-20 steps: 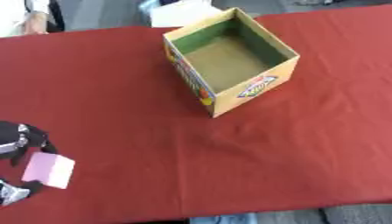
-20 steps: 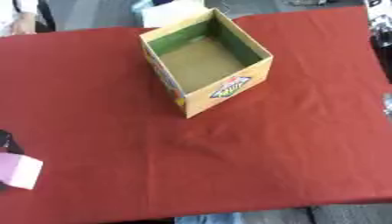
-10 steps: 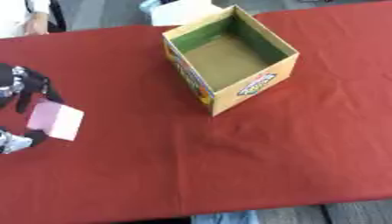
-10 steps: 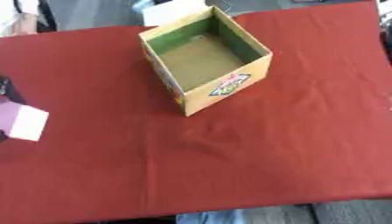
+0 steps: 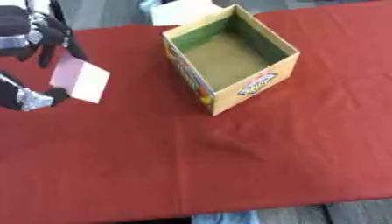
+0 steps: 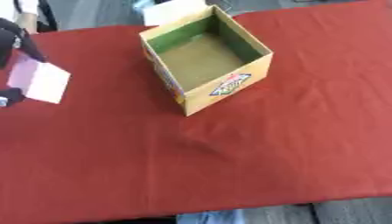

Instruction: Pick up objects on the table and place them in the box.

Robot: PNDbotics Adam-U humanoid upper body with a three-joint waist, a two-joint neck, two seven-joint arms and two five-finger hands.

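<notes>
The box point(image 5: 229, 59) is sitting open on the red cloth point(image 5: 229, 166) toward the far side, a corner pointing near; its green-walled inside is showing only a bare brown floor. At the far left, the left hand point(image 5: 30, 35) is pinching a pale pink packet point(image 5: 79, 79) between curled fingers above and thumb point(image 5: 34, 98) below, well left of the box. The right hand is not showing.

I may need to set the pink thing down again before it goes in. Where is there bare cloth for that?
The red cloth is bare all along the near edge and to the right of the box. Between the box and the left hand, holding the pink packet, lies a narrower bare strip. The far edge behind the box is crowded.
</notes>
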